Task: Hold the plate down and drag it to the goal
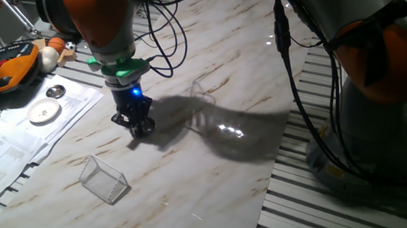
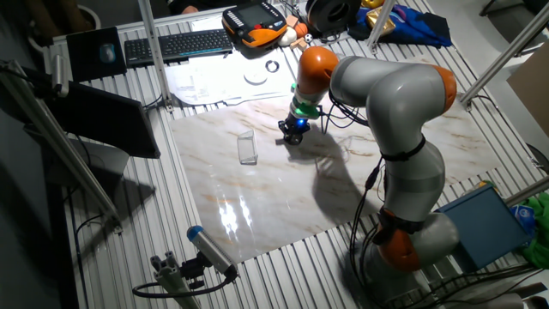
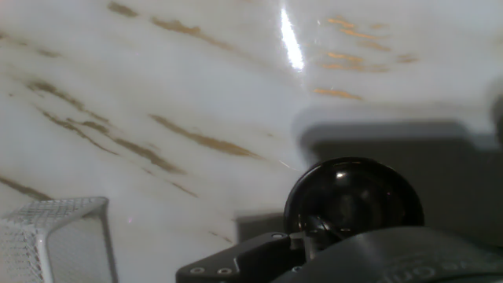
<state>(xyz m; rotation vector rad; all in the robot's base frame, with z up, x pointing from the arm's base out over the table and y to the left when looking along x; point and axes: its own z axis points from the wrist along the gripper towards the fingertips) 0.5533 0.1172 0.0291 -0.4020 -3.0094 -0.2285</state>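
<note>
We see the marble-patterned table filling most of both fixed views, pale with brown veins and a bright glare patch near its middle. Over it bends the grey and orange arm, its wrist pointing straight down with a green ring and a blue light above the gripper. In the fixed views the black fingers stand low at the tabletop, and they are drawn together. In the hand view the plate shows as a dark, shiny round dish with a raised rim, lying on the marble directly below the hand, its near edge hidden behind the black gripper body; whether the fingers touch it we cannot tell. The goal, a small clear box with thin wire-like edges, stands on the table at about seven o'clock from the gripper in one fixed view, apart from it. Off the marble at ten o'clock, a white disc and a small silver dish rest on printed papers.
</note>
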